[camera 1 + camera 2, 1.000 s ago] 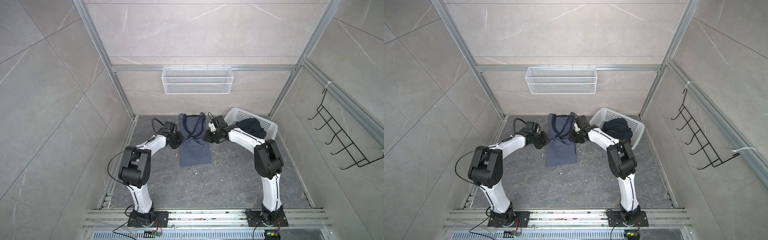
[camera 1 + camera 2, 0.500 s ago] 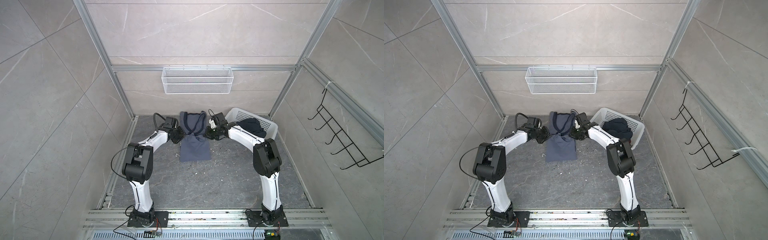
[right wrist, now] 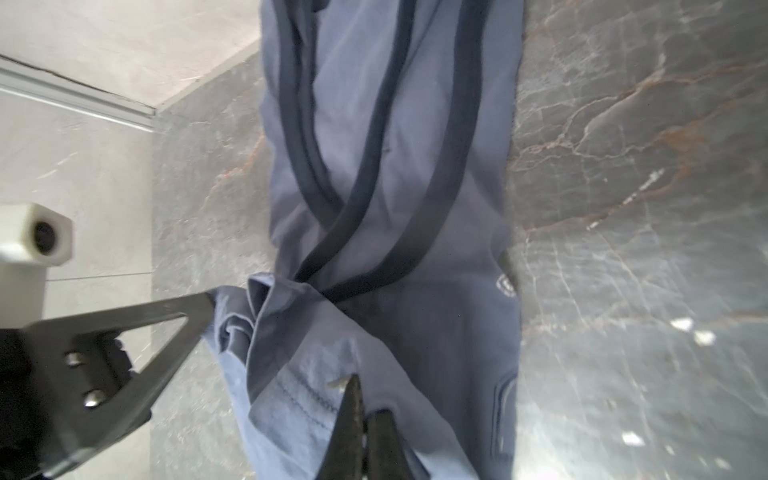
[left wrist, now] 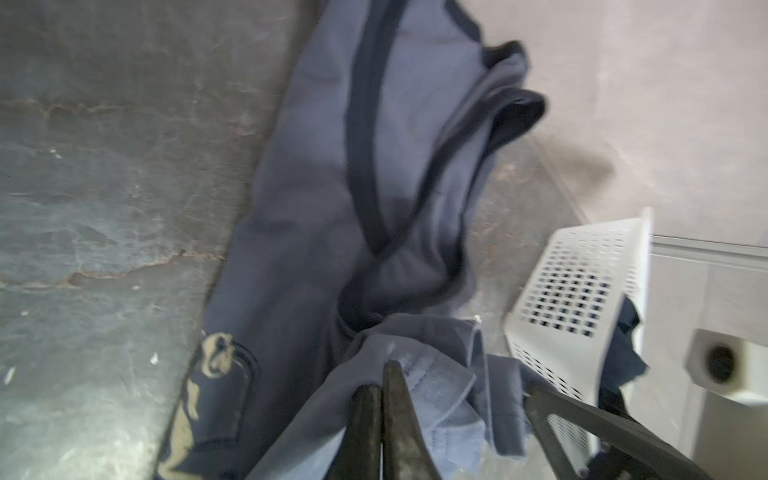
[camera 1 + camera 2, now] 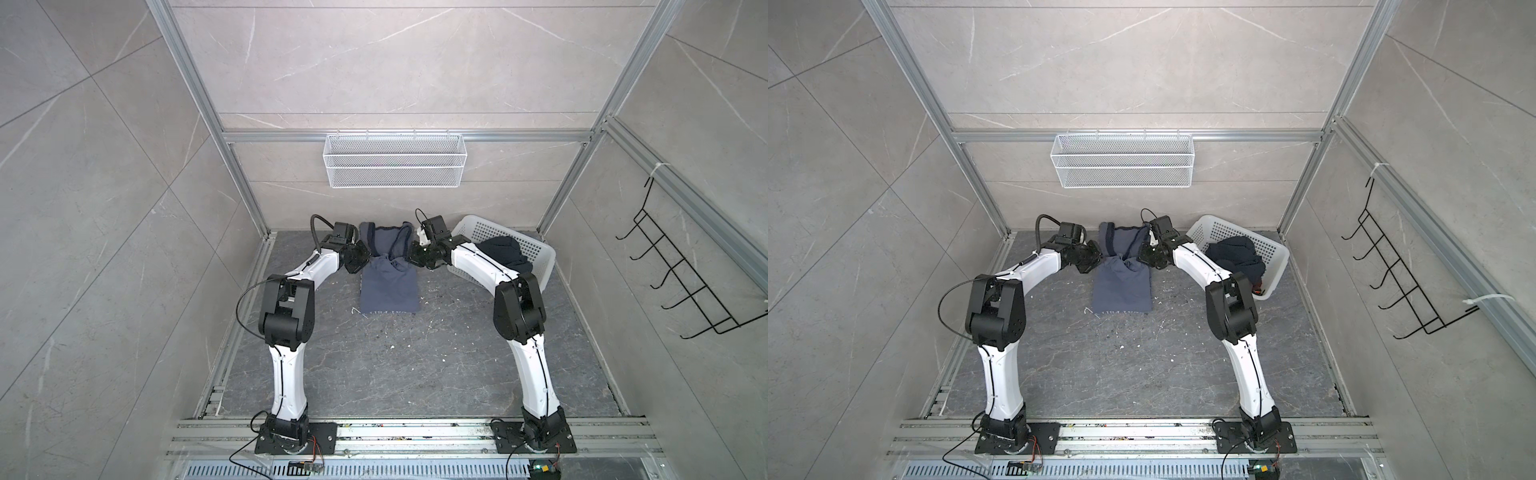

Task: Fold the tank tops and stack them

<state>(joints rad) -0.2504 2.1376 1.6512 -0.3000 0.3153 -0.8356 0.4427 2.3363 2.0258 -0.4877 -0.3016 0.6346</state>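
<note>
Clamped left gripper (image 4: 381, 376) and right gripper (image 3: 361, 411) on the slate-blue tank top (image 5: 388, 286) hem, mid-fold by the desk's (image 5: 415, 374) far edge; left the navy tank top (image 5: 503, 253) heaped in the basket (image 5: 469, 232), unfolded and unstacked.

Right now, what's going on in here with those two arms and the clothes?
The slate-blue tank top is being folded. The left claw and the right claw are each shut on its stitched edge, held doubled over the top's middle. The dark navy tank top sits bunched in the white basket, not yet folded.
</note>
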